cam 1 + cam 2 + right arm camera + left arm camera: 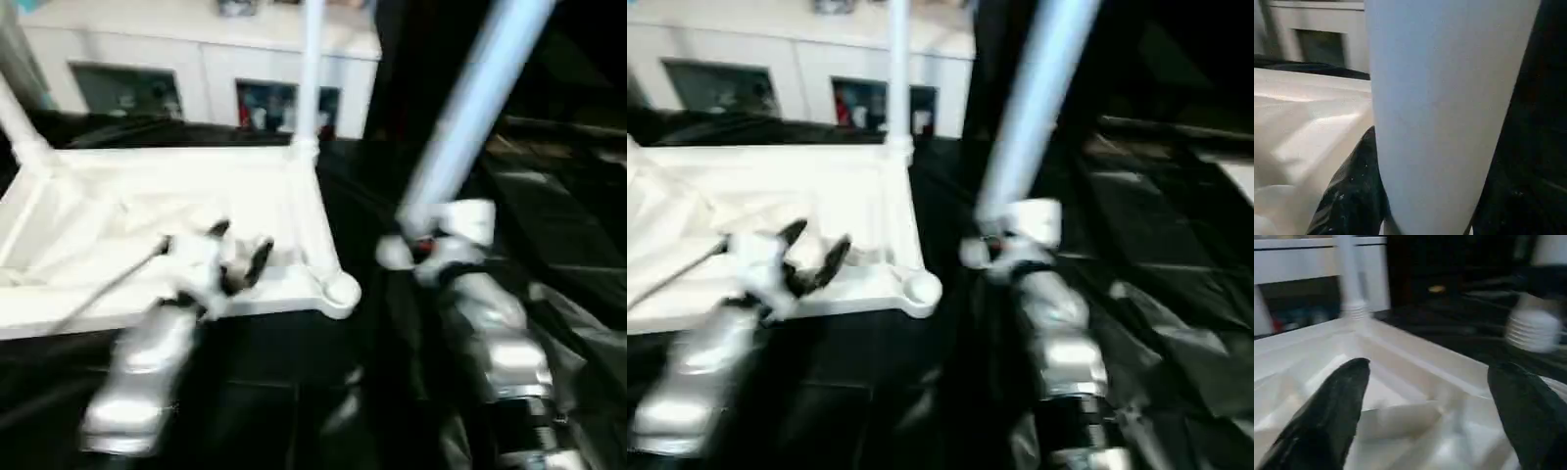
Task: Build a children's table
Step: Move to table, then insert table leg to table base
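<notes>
Now R claw (423,245) clamps a leg (470,108) tilted up-and-away – empty corner socket (340,291) lies just to its left, beside L claw (240,250), fingers apart.

The whole scene smears with motion. The tilted leg (470,108) in the right gripper (431,240) runs off the top edge, its upper end out of sight, and one jaw shows beside it. The cabinet (196,59) is cropped at the top, the things behind its glass doors too blurred to name. The tabletop (147,225) is cut at the left edge.
</notes>
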Robot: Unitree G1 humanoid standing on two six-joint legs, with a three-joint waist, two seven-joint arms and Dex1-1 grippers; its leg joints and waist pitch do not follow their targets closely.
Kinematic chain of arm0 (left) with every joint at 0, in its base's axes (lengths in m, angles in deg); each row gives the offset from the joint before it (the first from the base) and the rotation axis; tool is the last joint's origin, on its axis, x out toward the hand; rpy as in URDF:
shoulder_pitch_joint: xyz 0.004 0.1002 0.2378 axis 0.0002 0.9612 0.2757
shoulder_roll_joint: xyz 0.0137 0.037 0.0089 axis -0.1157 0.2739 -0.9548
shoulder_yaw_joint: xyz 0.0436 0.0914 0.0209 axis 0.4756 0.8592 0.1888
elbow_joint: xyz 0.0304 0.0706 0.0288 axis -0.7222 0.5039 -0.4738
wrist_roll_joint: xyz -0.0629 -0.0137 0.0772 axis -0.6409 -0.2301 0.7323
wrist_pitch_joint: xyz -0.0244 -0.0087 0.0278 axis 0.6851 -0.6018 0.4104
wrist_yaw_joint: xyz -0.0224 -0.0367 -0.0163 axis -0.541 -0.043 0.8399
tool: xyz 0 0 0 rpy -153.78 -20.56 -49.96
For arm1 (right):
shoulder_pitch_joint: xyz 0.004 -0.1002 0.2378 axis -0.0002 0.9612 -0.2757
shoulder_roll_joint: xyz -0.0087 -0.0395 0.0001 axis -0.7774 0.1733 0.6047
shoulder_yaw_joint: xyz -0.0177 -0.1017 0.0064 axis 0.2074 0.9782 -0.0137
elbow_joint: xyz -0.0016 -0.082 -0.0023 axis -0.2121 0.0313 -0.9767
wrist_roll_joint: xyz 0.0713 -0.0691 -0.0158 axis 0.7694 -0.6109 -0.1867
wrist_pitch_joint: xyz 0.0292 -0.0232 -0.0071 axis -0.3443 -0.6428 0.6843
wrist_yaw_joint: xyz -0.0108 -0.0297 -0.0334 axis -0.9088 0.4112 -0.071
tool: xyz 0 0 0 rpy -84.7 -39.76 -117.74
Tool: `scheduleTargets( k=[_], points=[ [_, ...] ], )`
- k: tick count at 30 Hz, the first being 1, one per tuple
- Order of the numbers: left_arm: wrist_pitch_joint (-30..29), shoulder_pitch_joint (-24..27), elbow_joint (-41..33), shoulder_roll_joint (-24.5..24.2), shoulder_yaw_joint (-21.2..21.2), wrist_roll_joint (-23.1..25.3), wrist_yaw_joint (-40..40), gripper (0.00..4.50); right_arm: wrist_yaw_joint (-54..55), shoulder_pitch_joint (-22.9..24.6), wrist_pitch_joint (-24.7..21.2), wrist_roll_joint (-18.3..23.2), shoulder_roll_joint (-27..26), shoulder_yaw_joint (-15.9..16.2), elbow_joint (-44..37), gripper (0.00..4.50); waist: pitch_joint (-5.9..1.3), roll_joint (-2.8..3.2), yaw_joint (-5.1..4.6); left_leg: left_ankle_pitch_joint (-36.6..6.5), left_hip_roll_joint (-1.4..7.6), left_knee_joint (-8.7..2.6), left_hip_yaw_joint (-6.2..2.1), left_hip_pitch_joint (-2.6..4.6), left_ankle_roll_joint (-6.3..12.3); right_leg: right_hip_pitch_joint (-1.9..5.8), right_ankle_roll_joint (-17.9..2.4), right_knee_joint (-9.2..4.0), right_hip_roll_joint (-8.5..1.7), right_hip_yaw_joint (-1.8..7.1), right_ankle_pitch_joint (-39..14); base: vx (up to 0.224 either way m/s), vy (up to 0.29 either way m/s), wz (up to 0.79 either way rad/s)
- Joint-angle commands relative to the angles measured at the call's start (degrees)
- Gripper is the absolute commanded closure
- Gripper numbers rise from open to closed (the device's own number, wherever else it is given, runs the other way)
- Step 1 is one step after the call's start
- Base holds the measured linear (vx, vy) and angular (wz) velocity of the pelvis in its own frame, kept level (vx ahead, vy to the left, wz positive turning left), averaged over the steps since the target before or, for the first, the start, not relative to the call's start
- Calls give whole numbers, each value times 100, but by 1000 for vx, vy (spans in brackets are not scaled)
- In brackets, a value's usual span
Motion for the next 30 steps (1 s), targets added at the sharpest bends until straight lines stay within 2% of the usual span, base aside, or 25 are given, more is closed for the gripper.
scheduleTargets(
  k=[1,2,3,4,5,6,7,8,9,11,13,14,15,16,18,19,20,22,23,24,26,27,28,29,30],
  points=[
    [-229,-206,-88,-140,214,-110,594,6,-97,-75,-63,107,174,-205,-69,265,-321,-22,62,1236,266,-400,122,209,447,276,-650,-430,-631,327,2209,0,0,0],
    [-291,-324,-21,-256,276,-83,798,6,-133,-130,-50,118,205,-228,11,265,-303,-94,50,630,295,-473,153,235,315,315,-702,-473,-621,322,1853,-65,3,6],
    [-291,-324,-21,-256,276,-83,798,6,-133,-130,-50,118,205,-228,11,265,-285,-18,68,-146,351,-575,178,317,83,294,-849,-519,-606,287,1001,-84,-8,1],
    [-362,-566,167,-492,405,-19,1145,6,-227,-231,-21,91,261,-247,127,265,-240,3,37,-641,390,-653,208,340,-61,279,-883,-587,-611,292,352,-84,-8,1],
    [-372,-653,246,-561,445,25,1225,6,-254,-263,-11,79,278,-247,152,265,-199,35,15,-1192,434,-714,232,398,-237,207,-891,-646,-596,280,-373,-92,-7,1],
    [-369,-861,449,-702,534,112,1412,6,-324,-329,-31,89,306,-249,178,265,-177,15,-10,-1443,434,-738,234,411,-307,198,-881,-672,-597,283,-706,-91,4,-2],
    [-362,-967,553,-768,576,149,1509,6,-358,-359,-54,108,319,-247,183,265,-161,8,-25,-1803,427,-775,220,421,-431,213,-813,-717,-637,294,-1345,-91,4,-2],
    [-362,-967,553,-768,576,149,1509,6,-358,-359,-54,108,319,-247,183,265,-142,-8,-38,-1899,418,-787,219,422,-463,206,-765,-753,-646,301,-1598,-79,9,-7],
    [-307,-1245,842,-915,686,287,1810,6,-457,-393,-128,179,394,-198,161,265,-165,-56,-35,-1811,423,-800,222,414,-465,239,-715,-780,-686,303,-1722,-62,7,-6],
    [-446,-1584,1183,-1130,886,500,2216,6,-658,-375,-210,219,501,-88,90,265,-192,-21,-8,-1440,424,-789,259,434,-387,213,-665,-793,-707,309,-1468,-56,6,-4],
    [-622,-1790,1413,-1321,1074,581,2597,6,-833,-323,-291,245,549,-26,14,265,-186,-22,-26,-1467,412,-805,260,399,-377,218,-690,-790,-694,300,-1400,0,0,0],
    [-659,-1840,1477,-1371,1126,582,2700,6,-879,-311,-310,249,553,-21,1,265,-207,-25,-33,-1399,417,-806,254,380,-376,235,-747,-753,-699,292,-1205,0,0,0],
    [-651,-1955,1655,-1428,1195,620,2860,22,-942,-275,-300,224,577,15,-15,265,-211,18,-27,-1390,414,-803,251,386,-374,224,-778,-748,-699,289,-1140,0,0,0],
    [-629,-2035,1781,-1461,1239,649,2962,33,-981,-250,-286,205,593,41,-24,265,-224,-11,-34,-1356,417,-787,269,399,-362,214,-849,-739,-694,287,-951,0,0,0],
    [-604,-2192,2030,-1443,1263,646,3098,41,-1049,-210,-301,202,610,70,-34,265,-249,-1,-25,-1165,425,-766,286,386,-318,235,-979,-699,-707,284,-516,0,0,0],
    [-486,-2456,2441,-1360,1316,742,3198,49,-1092,-158,-322,196,624,101,-51,265,-253,37,-31,-1029,406,-752,302,381,-281,234,-1037,-699,-683,280,-207,0,0,0],
    [-434,-2562,2596,-1325,1357,798,3251,59,-1098,-144,-350,215,629,108,-67,265,-293,41,-8,-874,409,-728,302,399,-252,252,-1109,-645,-679,268,186,0,0,0],
    [-365,-2715,2810,-1244,1396,863,3274,70,-1092,-121,-378,238,642,120,-112,265,-311,50,0,-682,422,-720,293,383,-187,278,-1204,-603,-693,245,658,0,0,0],
    [-383,-2776,2895,-1208,1402,839,3337,78,-1091,-112,-385,240,644,124,-126,265,-319,81,0,-585,423,-714,285,374,-151,292,-1269,-573,-692,231,908,0,0,0],
    [-420,-2904,3082,-1139,1420,800,3481,88,-1093,-93,-386,228,650,138,-149,265,-318,63,-7,-566,417,-711,299,378,-124,288,-1287,-586,-686,230,973,0,0,0],
    [-450,-2997,3226,-1095,1438,772,3605,88,-1098,-77,-381,211,656,151,-164,265,-336,75,7,-484,418,-698,299,382,-89,305,-1352,-563,-693,222,1200,0,0,0],
    [-530,-3065,3326,-1091,1514,772,3811,114,-1070,-51,-296,111,678,189,-158,265,-335,89,1,-458,426,-701,292,375,-75,315,-1369,-553,-691,219,1353,0,0,0],
    [-552,-3118,3404,-1096,1581,814,3940,114,-1058,-26,-268,68,681,199,-169,265,-336,151,7,-476,418,-692,288,376,-71,315,-1385,-542,-701,220,1412,0,0,0],
    [-650,-3177,3457,-1092,1656,825,4127,127,-1062,19,-304,96,672,178,-218,265,-333,186,-2,-555,423,-695,286,389,-98,316,-1399,-553,-701,221,1388,0,0,0],
    [-670,-3222,3523,-1072,1675,833,4219,136,-1061,45,-326,113,671,169,-251,265,-331,149,-6,-587,424,-697,296,394,-90,323,-1406,-571,-700,225,1384,0,0,0]
  ],
)
